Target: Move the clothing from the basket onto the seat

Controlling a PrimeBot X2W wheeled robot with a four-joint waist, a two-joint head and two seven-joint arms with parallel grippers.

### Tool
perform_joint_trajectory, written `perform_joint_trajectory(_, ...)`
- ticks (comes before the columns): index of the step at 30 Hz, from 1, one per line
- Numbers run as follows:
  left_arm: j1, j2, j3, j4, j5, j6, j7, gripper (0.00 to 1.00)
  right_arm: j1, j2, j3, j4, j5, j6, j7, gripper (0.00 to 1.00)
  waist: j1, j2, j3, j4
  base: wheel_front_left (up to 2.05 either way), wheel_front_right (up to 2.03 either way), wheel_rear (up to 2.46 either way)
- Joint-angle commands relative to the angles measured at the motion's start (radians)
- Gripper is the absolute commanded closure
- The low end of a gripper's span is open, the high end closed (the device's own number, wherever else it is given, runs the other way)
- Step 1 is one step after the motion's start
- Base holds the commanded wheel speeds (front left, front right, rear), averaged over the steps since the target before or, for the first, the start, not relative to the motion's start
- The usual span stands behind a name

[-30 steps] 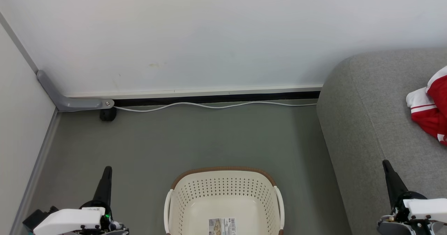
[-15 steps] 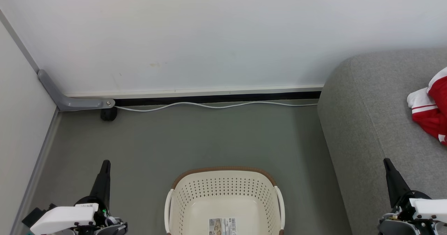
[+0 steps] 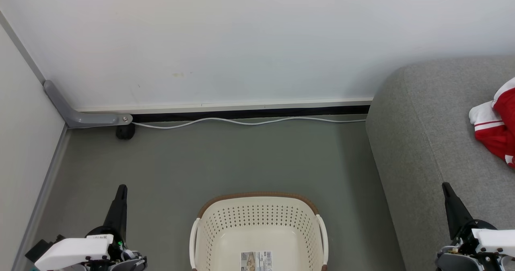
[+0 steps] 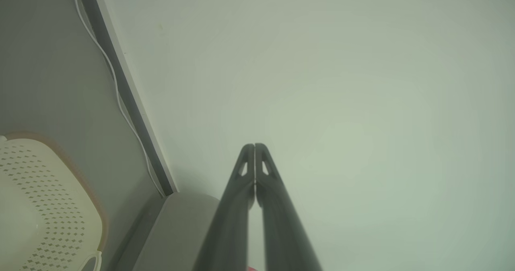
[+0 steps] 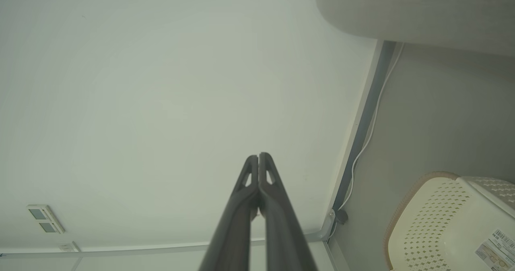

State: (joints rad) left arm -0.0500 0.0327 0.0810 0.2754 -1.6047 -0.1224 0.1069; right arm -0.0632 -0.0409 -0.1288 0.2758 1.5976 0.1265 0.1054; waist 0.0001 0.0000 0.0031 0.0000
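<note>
lying crumpled on the seat (image 3: 426, 142), red clothing (image 3: 499, 136) shows a white cuff — left hand (image 3: 122, 188), right hand (image 3: 445, 185) both clenched.

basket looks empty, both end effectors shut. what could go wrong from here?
1. The basket is cut off by the head view's lower edge, so a garment in its near part could be missed.
2. The clothing lies on the seat at the picture's right edge; how securely it sits cannot be told.
3. The right end effector shows against the seat's front; a turn of the waist might drag it across the fabric.
</note>
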Motion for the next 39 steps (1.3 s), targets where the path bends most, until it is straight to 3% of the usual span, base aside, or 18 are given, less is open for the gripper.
perform_joint_trajectory(1,-0.058,0.018,0.033,-0.030,-0.004,-0.008,0.007,1.00,-0.045,-0.011,0.016,-0.031,0.012,0.004,0.007,1.00,-0.0001,0.0000,0.000,0.000,0.00,0.00,0.00)
perform_joint_trajectory(39,-0.058,0.018,0.033,-0.030,-0.004,-0.008,0.006,1.00,-0.045,-0.010,0.015,-0.031,0.011,0.004,0.008,1.00,-0.0001,0.0000,0.000,0.000,0.00,0.00,0.00)
